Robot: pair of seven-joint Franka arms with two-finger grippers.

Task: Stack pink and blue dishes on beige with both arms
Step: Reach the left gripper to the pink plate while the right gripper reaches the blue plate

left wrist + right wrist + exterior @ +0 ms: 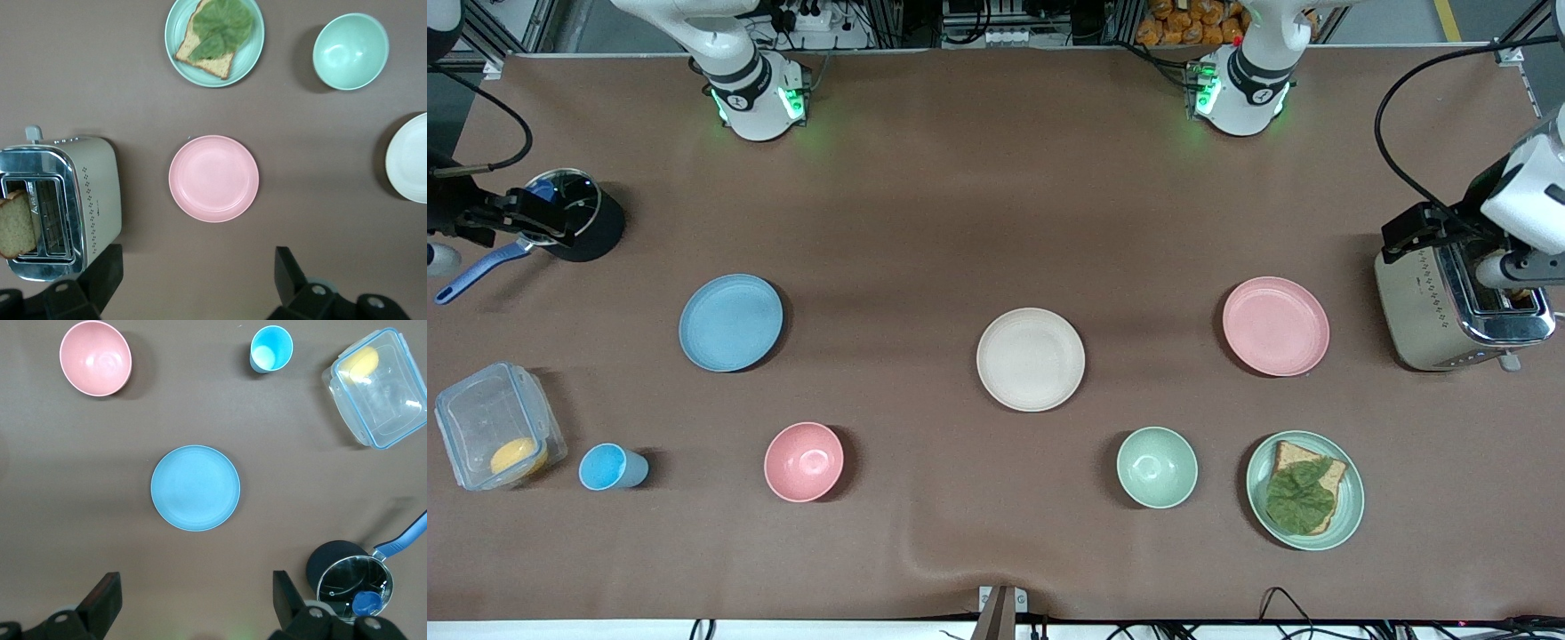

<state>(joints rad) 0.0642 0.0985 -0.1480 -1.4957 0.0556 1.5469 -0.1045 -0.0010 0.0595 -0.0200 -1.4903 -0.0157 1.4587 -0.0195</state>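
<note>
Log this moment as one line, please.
stage: start, nothing stacked | left gripper: open, above pink plate | right gripper: open, above blue plate | beige plate: bare

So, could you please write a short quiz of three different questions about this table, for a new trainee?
1. True or false: the flat round pale pink plate already lies on the flat round cream-beige plate.
2. What lies on the pale green plate? A) bread with a leaf B) an egg C) nothing
3. Fill in: the left gripper and the right gripper are both ____.

Key: 1 false; 2 A; 3 open.
</note>
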